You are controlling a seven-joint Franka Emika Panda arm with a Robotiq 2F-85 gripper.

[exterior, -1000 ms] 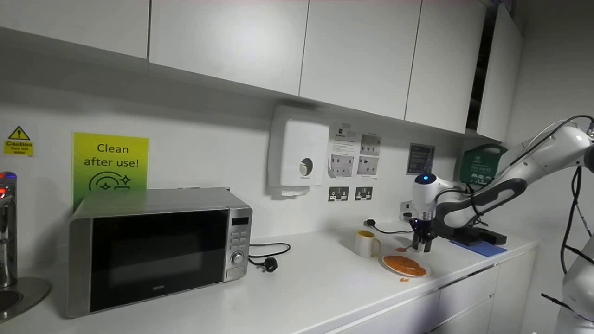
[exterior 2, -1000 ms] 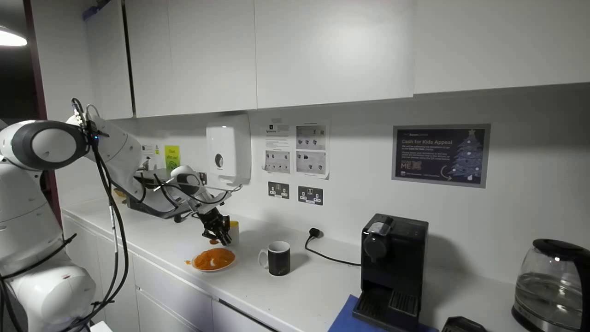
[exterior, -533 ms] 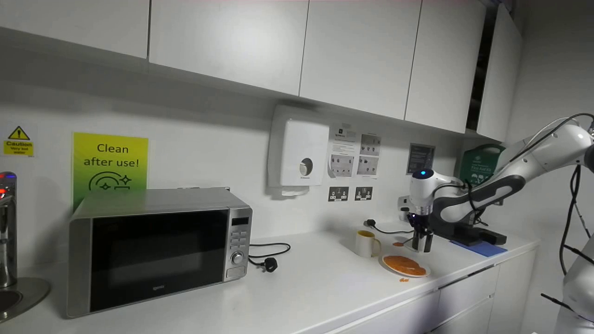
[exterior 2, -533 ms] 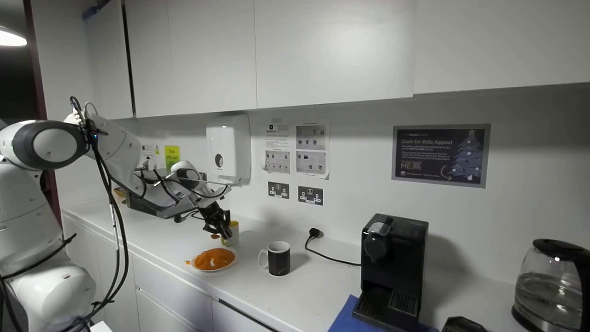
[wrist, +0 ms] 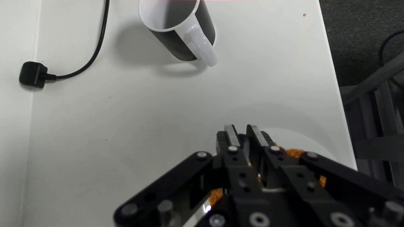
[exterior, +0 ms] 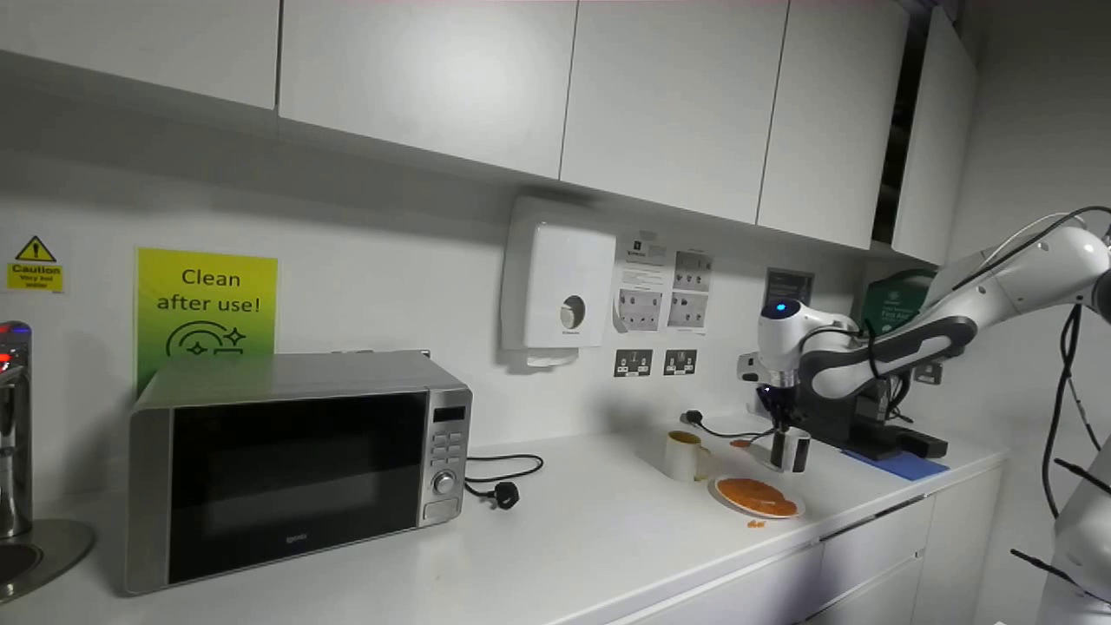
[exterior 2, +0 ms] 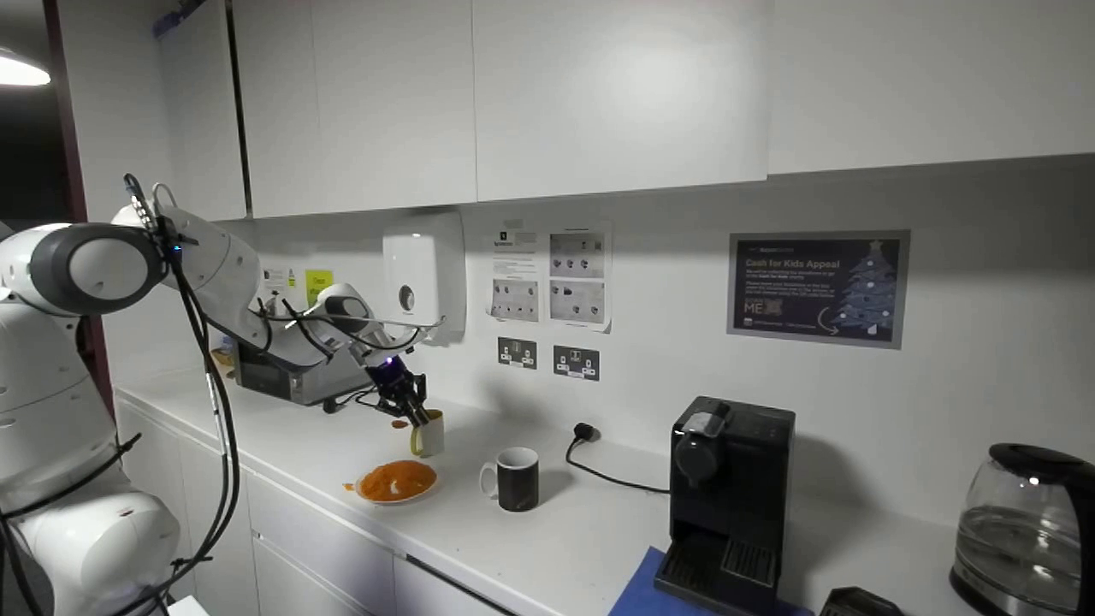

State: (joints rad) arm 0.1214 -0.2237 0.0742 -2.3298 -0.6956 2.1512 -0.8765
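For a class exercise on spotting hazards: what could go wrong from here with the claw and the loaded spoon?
The orange food on the spoon could spill if it tips; stray bits already lie on the counter beside the plate.

The spoon might twist in the claw, which grips it away from the loaded end.

In an exterior view the claw appears right beside the yellow-and-white mug, so a bump is possible, though the gap is hard to judge.

Here's the gripper (exterior 2: 417, 417) in an exterior view, angled down, tips in front of the yellow-handled mug (exterior 2: 434, 438), a small orange clump (exterior 2: 399, 423) just left of them! Below, orange food (exterior 2: 406, 473) on a white plate (exterior 2: 425, 495); to the gripper's lower right, a dark mug (exterior 2: 518, 488).
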